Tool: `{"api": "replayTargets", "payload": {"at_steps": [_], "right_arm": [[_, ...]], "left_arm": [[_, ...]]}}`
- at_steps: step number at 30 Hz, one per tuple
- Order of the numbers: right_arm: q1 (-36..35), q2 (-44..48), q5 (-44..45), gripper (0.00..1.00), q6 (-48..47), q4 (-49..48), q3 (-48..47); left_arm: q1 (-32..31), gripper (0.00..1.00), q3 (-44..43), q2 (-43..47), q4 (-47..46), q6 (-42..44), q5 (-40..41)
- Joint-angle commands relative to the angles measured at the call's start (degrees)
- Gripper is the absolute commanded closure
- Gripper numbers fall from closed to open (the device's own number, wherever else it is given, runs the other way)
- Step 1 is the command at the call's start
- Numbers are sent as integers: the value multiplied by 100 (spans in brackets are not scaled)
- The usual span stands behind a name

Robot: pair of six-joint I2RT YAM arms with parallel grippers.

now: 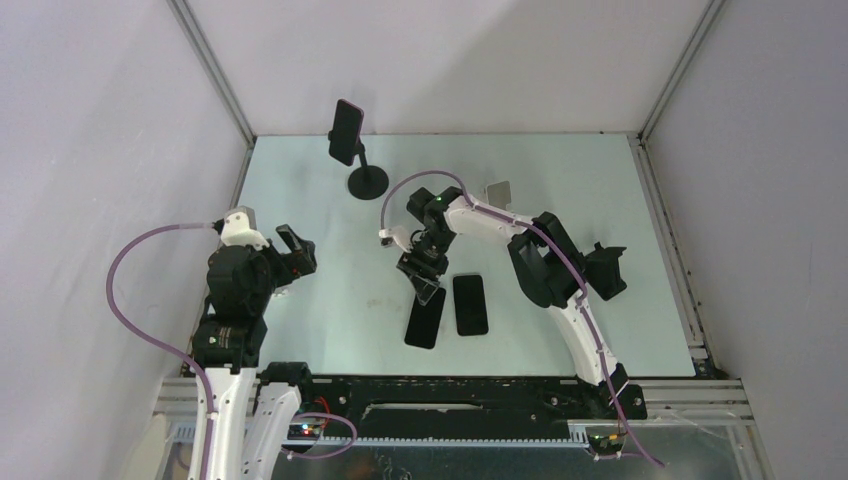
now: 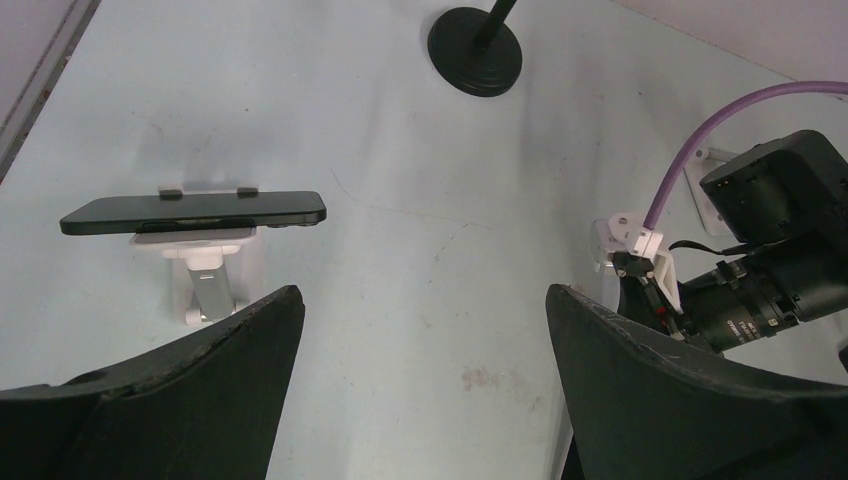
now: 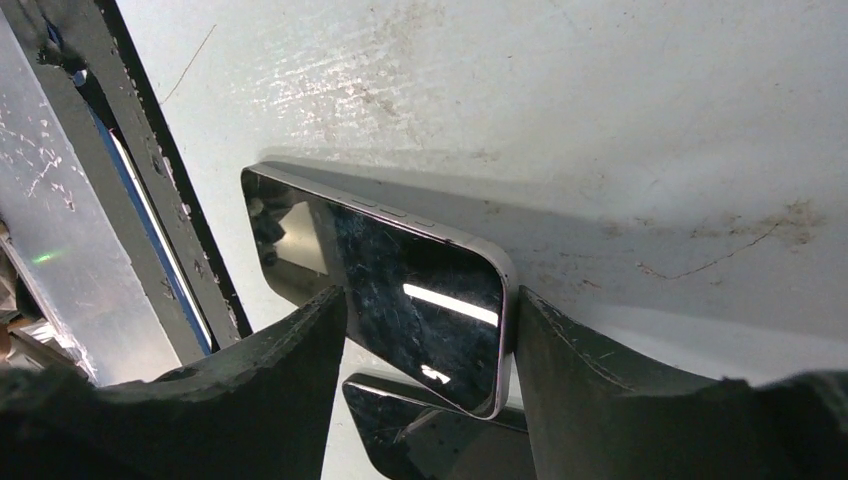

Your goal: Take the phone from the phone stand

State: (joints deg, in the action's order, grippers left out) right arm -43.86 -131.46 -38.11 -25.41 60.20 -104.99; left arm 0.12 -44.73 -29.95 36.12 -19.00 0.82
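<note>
Phone (image 3: 385,275) flat, right tool (image 3: 430,300) straddling edges

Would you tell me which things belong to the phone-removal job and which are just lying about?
Job: upright phone on black stand; level phone on white stand; right gripper; flat phone it straddles.
Lying about: other flat phone; left gripper, open.

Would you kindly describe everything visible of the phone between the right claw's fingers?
The phone is a slim slab with a glossy, scuffed dark face, pale metallic frame, rounded corners and small side buttons. It seems to lie flat on the table, slightly askew, beside a second phone without touching it. The right claw straddles its far end, one finger at the short edge, the other over a long edge; whether they grip is unclear.
</note>
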Motion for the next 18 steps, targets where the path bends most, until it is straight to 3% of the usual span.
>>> {"api": "replayTargets", "payload": {"at_steps": [1, 11, 18], "right_arm": [[39, -13, -26, 35, 55, -162, 7], [105, 133, 333, 20, 185, -357, 104], [157, 636, 1947, 13, 651, -716, 37]], "left_arm": [[-30, 2, -5, 15, -148, 64, -38], [-30, 2, -9, 7, -154, 64, -38], [-30, 2, -9, 0, -150, 64, -38]]}}
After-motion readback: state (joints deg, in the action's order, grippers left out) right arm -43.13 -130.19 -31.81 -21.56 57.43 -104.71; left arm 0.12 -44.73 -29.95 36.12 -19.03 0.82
